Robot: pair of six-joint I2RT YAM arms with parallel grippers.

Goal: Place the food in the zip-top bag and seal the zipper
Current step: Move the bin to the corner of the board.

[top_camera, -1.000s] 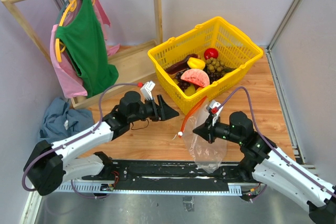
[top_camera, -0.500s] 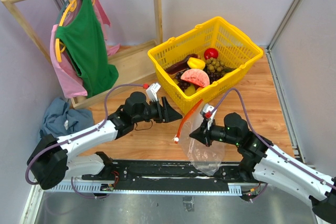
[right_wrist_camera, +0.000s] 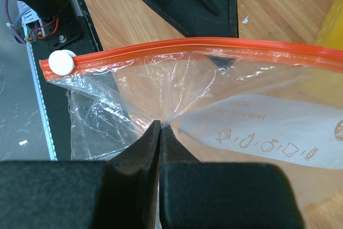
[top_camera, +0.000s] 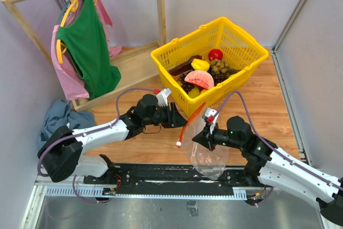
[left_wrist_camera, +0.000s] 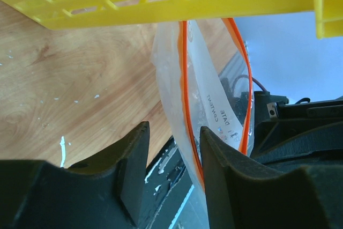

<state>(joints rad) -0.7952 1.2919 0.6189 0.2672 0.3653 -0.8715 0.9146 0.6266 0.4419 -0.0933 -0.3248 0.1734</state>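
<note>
The clear zip-top bag [top_camera: 207,151] hangs from my right gripper [top_camera: 200,137], which is shut on its near wall below the mouth [right_wrist_camera: 160,124]. The red-orange zipper [top_camera: 191,120] runs up toward the basket, with a white slider [right_wrist_camera: 60,63] at its low end. My left gripper [top_camera: 178,116] is open at the mouth; in the left wrist view one zipper edge [left_wrist_camera: 185,79] passes between the fingers [left_wrist_camera: 174,135], close to the right one. The watermelon slice [top_camera: 199,79], yellow pepper [top_camera: 200,64] and purple grapes [top_camera: 187,86] lie in the yellow basket.
The yellow basket [top_camera: 244,65] stands just behind the bag and also holds a red round fruit [top_camera: 215,54] and a brownish bunch [top_camera: 220,68]. A clothes rack with a green shirt [top_camera: 86,46] stands at the back left. A blue cloth [top_camera: 59,119] lies at the left.
My left gripper has moved right, up to the bag's mouth, still open. My right gripper has shifted slightly left with the bag in it.
</note>
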